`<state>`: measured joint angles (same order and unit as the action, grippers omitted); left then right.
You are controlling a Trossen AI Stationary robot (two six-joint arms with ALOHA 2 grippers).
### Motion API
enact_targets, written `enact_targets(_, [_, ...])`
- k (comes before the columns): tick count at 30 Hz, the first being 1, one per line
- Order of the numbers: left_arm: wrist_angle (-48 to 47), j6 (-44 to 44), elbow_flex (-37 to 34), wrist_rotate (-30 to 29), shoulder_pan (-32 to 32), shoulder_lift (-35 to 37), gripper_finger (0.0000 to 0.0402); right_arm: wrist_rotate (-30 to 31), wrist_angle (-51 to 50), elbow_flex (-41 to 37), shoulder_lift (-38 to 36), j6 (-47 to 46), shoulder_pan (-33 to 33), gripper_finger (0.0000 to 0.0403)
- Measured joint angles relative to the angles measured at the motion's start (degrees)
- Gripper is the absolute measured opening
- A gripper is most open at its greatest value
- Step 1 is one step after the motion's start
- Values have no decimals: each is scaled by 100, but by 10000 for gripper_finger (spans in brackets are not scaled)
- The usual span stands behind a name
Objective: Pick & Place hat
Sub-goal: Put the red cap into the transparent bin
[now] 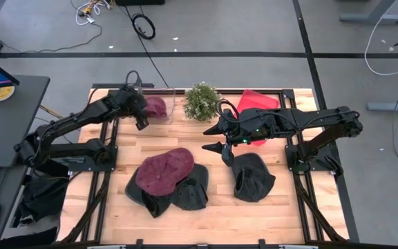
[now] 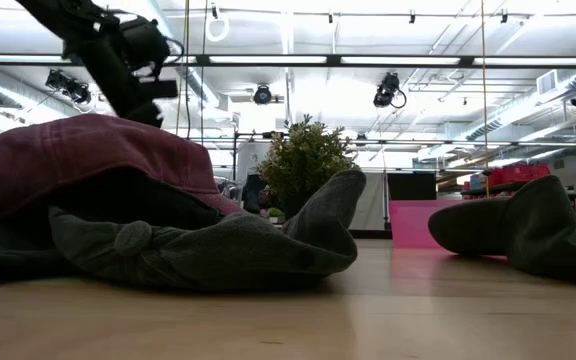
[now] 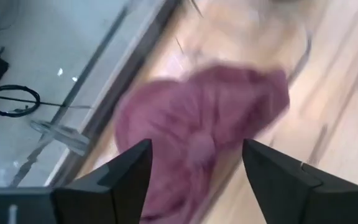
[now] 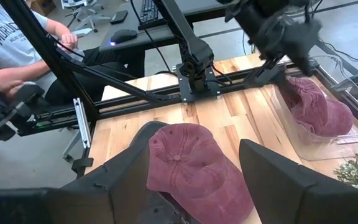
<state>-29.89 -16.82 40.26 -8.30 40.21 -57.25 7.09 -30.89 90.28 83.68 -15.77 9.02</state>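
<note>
A maroon hat (image 1: 156, 106) lies inside a clear container (image 1: 166, 115) at the table's far left; the right wrist view shows it too (image 4: 316, 109). My left gripper (image 1: 141, 122) hangs open just above that hat (image 3: 204, 130), its fingers on either side and apart from it. A second maroon hat (image 1: 166, 169) rests on top of dark hats (image 1: 185, 194) at the near middle. My right gripper (image 1: 222, 152) stands open in the air above the table's middle, beyond and to the right of the second maroon hat (image 4: 191, 165), with nothing between its fingers.
A small potted plant (image 1: 201, 102) and a red bin (image 1: 254, 100) stand at the far edge. Another dark hat (image 1: 253, 176) lies at the near right. A person (image 4: 17, 43) sits beyond the table's left side.
</note>
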Motion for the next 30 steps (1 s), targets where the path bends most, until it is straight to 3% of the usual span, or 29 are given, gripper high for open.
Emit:
enact_targets(5, [-160, 626, 715, 270, 0, 1, 259, 0, -3, 0, 0, 22, 0, 251])
enact_targets(11, [-1165, 2249, 1689, 2046, -181, 6, 258, 0, -346, 0, 0, 42, 0, 251])
enact_targets(14, [-1943, 2695, 1959, 2374, -671, 5, 248, 0, -616, 0, 0, 36, 2, 251])
enact_targets(20, [-3009, 3903, 1990, 1716, -2133, 4, 217, 4, -1020, -26, 0, -9, 114, 251])
enact_targets(30, [-3054, 4016, 1988, 167, -4687, -139, 198, -6, -416, -1204, -17, -247, 319, 251])
